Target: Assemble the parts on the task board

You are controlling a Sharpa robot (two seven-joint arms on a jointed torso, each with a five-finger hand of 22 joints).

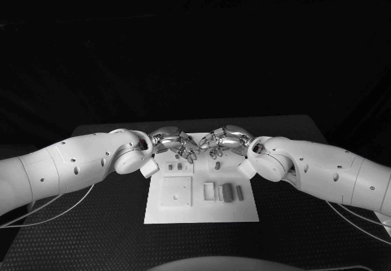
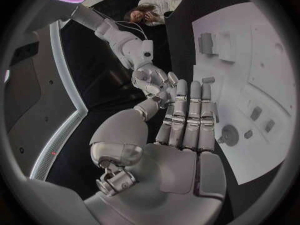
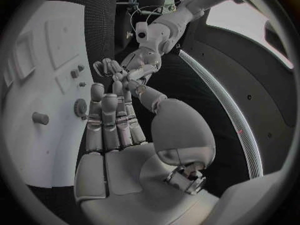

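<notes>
The white task board (image 1: 201,210) lies in the middle of the table, also seen in the wrist views (image 2: 275,85) (image 3: 31,150). Several grey bar-shaped parts (image 1: 229,192) lie side by side on its right half, and small parts (image 1: 173,166) stand near its far end. A round part (image 2: 229,134) sits close to my left fingertips. My left hand (image 1: 175,144) (image 2: 181,130) and right hand (image 1: 224,141) (image 3: 115,125) hover over the board's far end, fingertips nearly meeting. Both hands are mostly closed, with the fingers bent, and hold nothing.
A square raised plate (image 1: 176,191) takes up the board's left half. The black table (image 1: 98,237) reaches out on both sides of the board. My white forearms (image 1: 73,164) (image 1: 326,166) slant in over the table's left and right.
</notes>
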